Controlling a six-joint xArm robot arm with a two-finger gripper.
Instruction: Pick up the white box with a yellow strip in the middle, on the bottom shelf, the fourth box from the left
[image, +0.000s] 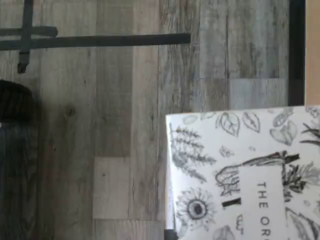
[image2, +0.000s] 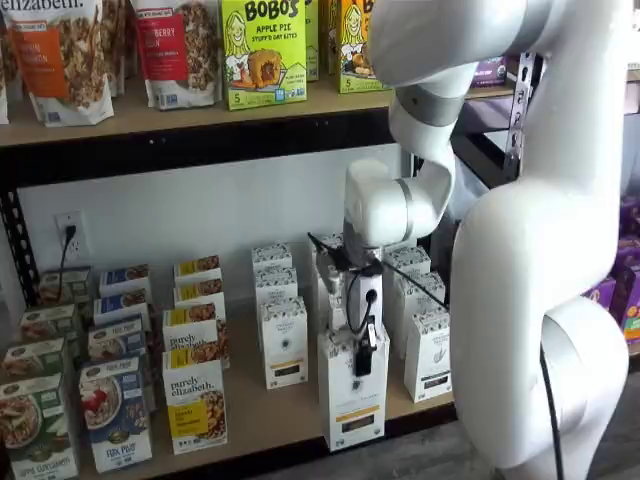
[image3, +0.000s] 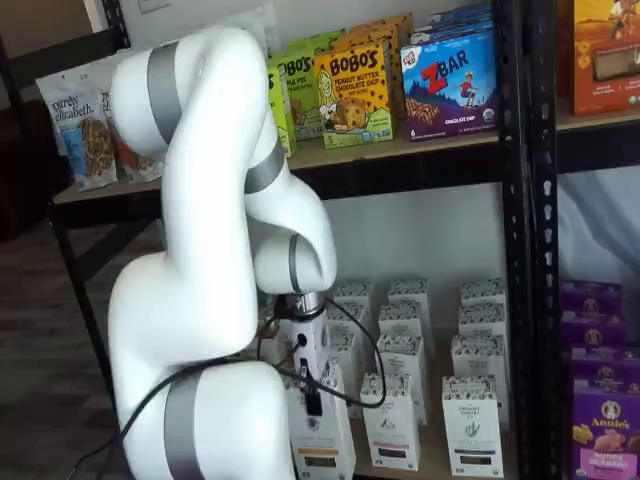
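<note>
In front of the bottom shelf (image2: 270, 425), the white box (image2: 353, 400) with the yellow strip hangs upright, a little ahead of its row, and the gripper (image2: 364, 352) has its black fingers down over the box top; it seems closed on the box, though the far finger is hidden. I judge this tall, narrow carton light and stiff but easy to dent, with smooth printed cardboard, so holding the two wide faces near the top looks safest.
</note>
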